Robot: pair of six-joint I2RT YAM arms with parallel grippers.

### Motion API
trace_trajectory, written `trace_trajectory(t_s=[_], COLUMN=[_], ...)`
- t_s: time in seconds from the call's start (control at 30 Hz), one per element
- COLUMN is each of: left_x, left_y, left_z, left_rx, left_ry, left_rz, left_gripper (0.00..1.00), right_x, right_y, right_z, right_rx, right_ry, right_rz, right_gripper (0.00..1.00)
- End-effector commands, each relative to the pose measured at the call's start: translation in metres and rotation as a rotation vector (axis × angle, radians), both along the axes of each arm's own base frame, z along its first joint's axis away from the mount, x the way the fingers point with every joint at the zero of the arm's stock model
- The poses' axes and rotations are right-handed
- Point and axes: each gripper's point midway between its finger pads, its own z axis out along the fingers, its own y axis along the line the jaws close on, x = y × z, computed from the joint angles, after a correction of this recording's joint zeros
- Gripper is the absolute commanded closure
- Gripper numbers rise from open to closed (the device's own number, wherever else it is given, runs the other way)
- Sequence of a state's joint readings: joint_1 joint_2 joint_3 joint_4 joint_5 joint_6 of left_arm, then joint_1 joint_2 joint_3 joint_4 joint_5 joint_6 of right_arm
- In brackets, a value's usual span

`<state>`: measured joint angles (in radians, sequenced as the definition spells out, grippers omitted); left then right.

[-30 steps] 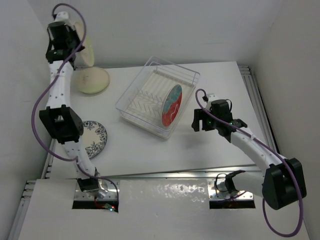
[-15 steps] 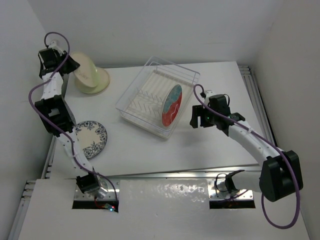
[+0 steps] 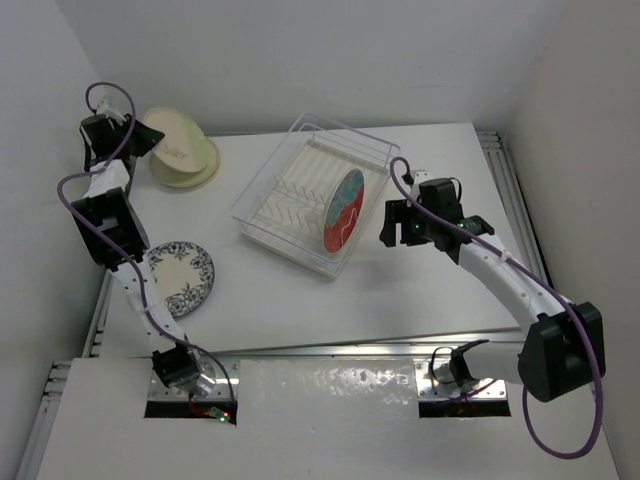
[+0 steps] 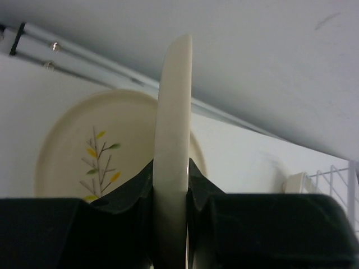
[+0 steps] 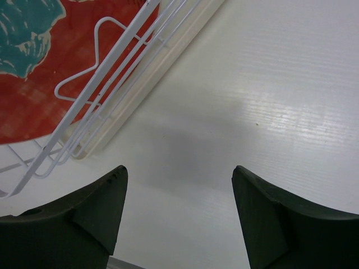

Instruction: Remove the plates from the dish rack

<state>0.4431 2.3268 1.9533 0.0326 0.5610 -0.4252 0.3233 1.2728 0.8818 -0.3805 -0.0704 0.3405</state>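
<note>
White table (image 3: 420,290), with the clear dish rack (image 3: 268,168) set askew toward the back. In the rack, near its right end, one red-and-teal plate (image 3: 343,211) upright in the wire slots. Flat on the table at far left: a leaf-sprig plate (image 4: 84,151) and, nearer, a blue-flowered plate (image 3: 180,275). Over the leaf-sprig plate, a cream plate (image 4: 171,112) on edge, clamped at its rim by the left gripper (image 4: 170,176). Right gripper (image 5: 176,207) with jaws partly apart, gripping nothing, over bare table just beside the rack
</note>
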Motion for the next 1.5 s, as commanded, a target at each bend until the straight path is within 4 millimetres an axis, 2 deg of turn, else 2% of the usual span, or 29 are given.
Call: trace_trajectory(t_s=[0.0, 0.07, 0.1, 0.13, 0.2, 0.23, 0.37, 0.43, 0.47, 0.6, 0.73, 0.9, 0.97, 1.07, 1.1, 1.17, 1.2, 1.23, 1.27, 1.3, 1.33, 1.37, 1.4, 1.43, 1.47], left_x=[0.007, 0.007, 0.007, 0.006, 0.006, 0.005, 0.001, -0.004, -0.013, -0.022, -0.025, -0.016, -0.013, -0.009, -0.010, -0.010, -0.018, -0.015, -0.025, -0.036, -0.044, -0.057, -0.084, -0.109, -0.126], left_y=[0.005, 0.002, 0.001, 0.003, 0.011, 0.017, 0.045, 0.050, 0.063, 0.061, 0.056, 0.044, 0.044, 0.043, 0.038, 0.017, 0.002, -0.037, -0.066, -0.094, -0.157, -0.193, -0.225, -0.287, -0.316], left_z=[0.037, 0.027, 0.018, 0.012, 0.003, -0.002, -0.030, -0.048, -0.067, -0.087, -0.091, -0.070, -0.044, 0.015, 0.055, 0.100, 0.135, 0.165, 0.166, 0.186, 0.205, 0.207, 0.207, 0.196, 0.196], left_rx=[0.008, -0.006, 0.005, 0.031, 0.062, 0.079, 0.198, 0.272, 0.358, 0.431, 0.420, 0.393, 0.405, 0.427, 0.447, 0.481, 0.528, 0.550, 0.567, 0.623, 0.633, 0.641, 0.665, 0.680, 0.688], left_ry=[-0.147, -0.136, -0.122, -0.096, -0.061, -0.042, 0.061, 0.150, 0.244, 0.332, 0.336, 0.266, 0.220, 0.123, 0.048, -0.040, -0.087, -0.147, -0.108, -0.130, -0.186, -0.185, -0.156, -0.138, -0.144], left_rz=[-0.022, -0.047, -0.062, -0.063, -0.027, -0.001, 0.123, 0.169, 0.220, 0.201, 0.179, 0.138, 0.145, 0.166, 0.172, 0.144, 0.114, 0.031, -0.057, -0.136, -0.277, -0.372, -0.479, -0.632, -0.703], left_gripper=[1.00, 0.96, 0.77, 0.66, 0.49, 0.45, 0.40, 0.40, 0.39, 0.38, 0.38, 0.38, 0.38, 0.38, 0.39, 0.38, 0.38, 0.38, 0.38, 0.38, 0.36, 0.35, 0.31, 0.30, 0.29], right_x=[0.009, 0.010, 0.009, 0.008, 0.008, 0.008, 0.009, 0.010, 0.011, 0.015, 0.018, 0.017, 0.015, 0.013, 0.012, 0.013, 0.014, 0.014, 0.014, 0.016, 0.014, 0.015, 0.017, 0.015, 0.015], right_y=[0.005, 0.005, 0.005, 0.006, 0.007, 0.007, 0.012, 0.014, 0.016, 0.022, 0.024, 0.023, 0.023, 0.015, 0.011, 0.000, -0.004, -0.005, -0.011, -0.012, -0.014, -0.017, -0.017, -0.020, -0.023], right_z=[0.016, 0.017, 0.016, 0.016, 0.018, 0.019, 0.021, 0.021, 0.021, 0.026, 0.027, 0.026, 0.024, 0.019, 0.017, 0.013, 0.011, 0.013, 0.008, 0.008, 0.004, 0.002, 0.003, -0.001, -0.003], right_rx=[0.015, 0.016, 0.014, 0.017, 0.022, 0.028, 0.054, 0.062, 0.069, 0.090, 0.092, 0.088, 0.083, 0.051, 0.036, -0.012, -0.024, -0.025, -0.047, -0.046, -0.049, -0.056, -0.054, -0.062, -0.069], right_ry=[-0.033, -0.029, -0.023, -0.017, -0.015, -0.014, -0.020, -0.021, -0.023, -0.028, -0.030, -0.024, -0.016, -0.004, 0.000, -0.007, -0.013, -0.024, -0.028, -0.046, -0.046, -0.053, -0.069, -0.074, -0.076], right_rz=[-0.003, -0.005, -0.003, -0.002, -0.003, -0.004, 0.004, 0.005, 0.010, 0.027, 0.037, 0.041, 0.044, 0.017, 0.004, -0.044, -0.057, -0.062, -0.086, -0.097, -0.101, -0.118, -0.125, -0.138, -0.145], right_gripper=[0.26, 0.26, 0.26, 0.26, 0.26, 0.26, 0.26, 0.26, 0.25, 0.25, 0.25, 0.25, 0.25, 0.24, 0.24, 0.23, 0.23, 0.22, 0.22, 0.21, 0.20, 0.20, 0.19, 0.19, 0.19])
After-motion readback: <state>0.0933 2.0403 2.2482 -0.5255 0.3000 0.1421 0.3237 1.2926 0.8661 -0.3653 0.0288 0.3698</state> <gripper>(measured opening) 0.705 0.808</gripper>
